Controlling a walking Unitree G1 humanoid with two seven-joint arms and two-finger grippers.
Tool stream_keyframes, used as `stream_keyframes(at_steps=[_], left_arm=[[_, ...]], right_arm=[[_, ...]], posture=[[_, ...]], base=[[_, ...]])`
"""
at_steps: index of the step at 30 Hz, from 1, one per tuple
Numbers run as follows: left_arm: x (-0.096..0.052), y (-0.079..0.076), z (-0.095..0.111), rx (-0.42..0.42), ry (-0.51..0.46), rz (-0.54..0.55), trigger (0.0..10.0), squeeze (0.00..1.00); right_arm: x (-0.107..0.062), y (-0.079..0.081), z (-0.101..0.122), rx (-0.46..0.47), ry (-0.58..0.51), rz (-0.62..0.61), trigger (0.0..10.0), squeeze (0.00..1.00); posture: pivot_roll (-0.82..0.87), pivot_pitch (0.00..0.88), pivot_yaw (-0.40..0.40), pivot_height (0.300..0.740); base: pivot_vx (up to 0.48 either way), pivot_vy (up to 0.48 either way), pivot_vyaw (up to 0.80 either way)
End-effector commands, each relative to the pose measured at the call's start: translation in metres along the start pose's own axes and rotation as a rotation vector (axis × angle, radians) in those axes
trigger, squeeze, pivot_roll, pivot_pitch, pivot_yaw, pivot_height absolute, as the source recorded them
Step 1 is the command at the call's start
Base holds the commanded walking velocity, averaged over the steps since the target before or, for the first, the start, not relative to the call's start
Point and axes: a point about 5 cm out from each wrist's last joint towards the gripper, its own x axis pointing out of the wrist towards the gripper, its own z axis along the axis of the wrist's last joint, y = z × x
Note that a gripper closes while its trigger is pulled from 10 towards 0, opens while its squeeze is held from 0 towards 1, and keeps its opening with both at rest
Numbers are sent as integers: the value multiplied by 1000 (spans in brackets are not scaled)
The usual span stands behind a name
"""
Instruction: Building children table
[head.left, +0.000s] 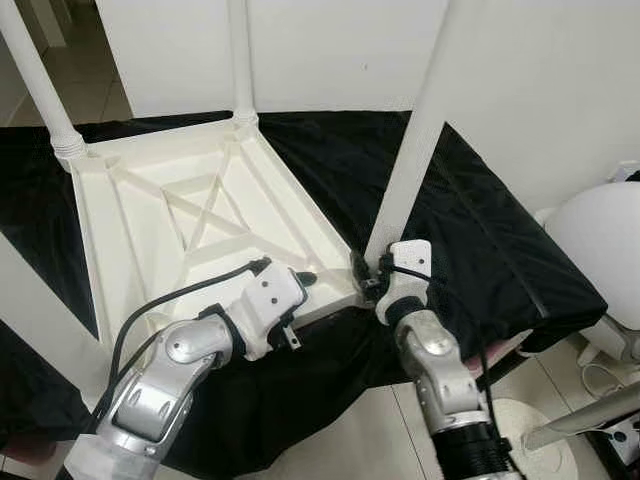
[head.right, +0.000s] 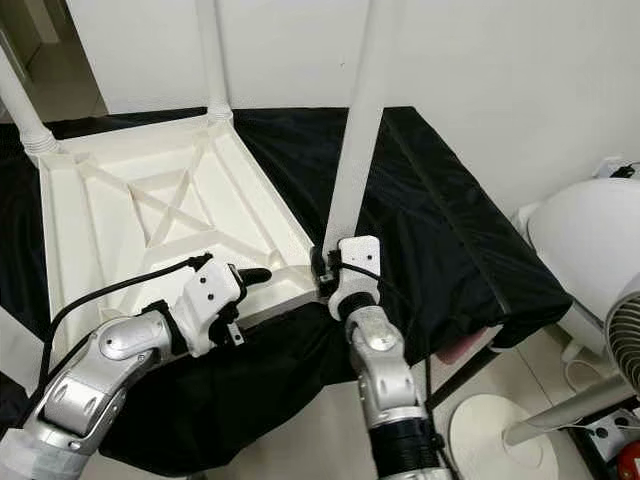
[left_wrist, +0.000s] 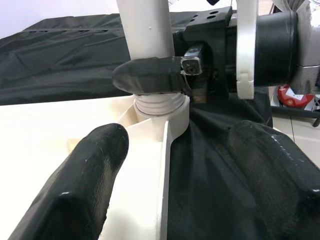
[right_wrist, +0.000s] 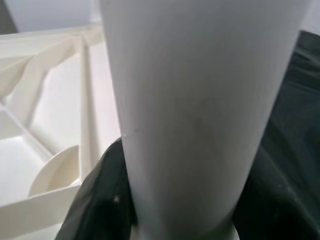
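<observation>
Step in hand: seating leg (head.left: 415, 150) at near right corner. My right gripper (head.left: 372, 272) pinches its base; my left gripper (head.left: 305, 280) spread, straddling tabletop (head.left: 150, 230) rim. Next: twist home.

I saw a worktop (head.left: 470, 200) draped wholly in a black cloth (head.left: 330, 150), which hung over its near edge and wrinkled toward the right corner. On the cloth lay a white plastic child's tabletop (head.left: 190, 225), turned upside down so that its crossed ribs faced up. It sat toward the worktop's left half, its near right corner close to the front edge. White legs (head.left: 415, 150) stood upright from its corners.
</observation>
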Motion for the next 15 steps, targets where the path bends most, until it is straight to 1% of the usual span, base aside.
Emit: stream_keyframes(at_steps=[1, 4, 5, 6, 10, 15], left_arm=[[0, 1, -1, 1, 1, 24, 10000, 0], [0, 1, -1, 5, 2, 24, 10000, 0], [-1, 1, -1, 5, 2, 27, 10000, 0], [-1, 2, -1, 5, 2, 28, 10000, 0], [-1, 2, -1, 8, 1, 30, 10000, 0], [-1, 1, -1, 13, 0, 32, 10000, 0]], right_arm=[[-4, 8, -3, 42, 19, -28, 10000, 0], [-5, 9, -2, 46, 23, -23, 10000, 0], [-6, 6, 0, 35, 21, -25, 10000, 914], [-7, 5, 0, 30, 18, -21, 10000, 1000], [-8, 0, 2, 42, 19, -22, 10000, 1000], [-9, -9, 4, 21, 28, 35, 10000, 1000]], posture=[[126, 47, -50, 740], [126, 48, -50, 740], [126, 49, -50, 740], [126, 49, -50, 740], [119, 57, -46, 740], [113, 64, -45, 740]], base=[[0, 0, 0], [0, 0, 0], [0, 0, 0], [0, 0, 0], [0, 0, 0], [0, 0, 0]])
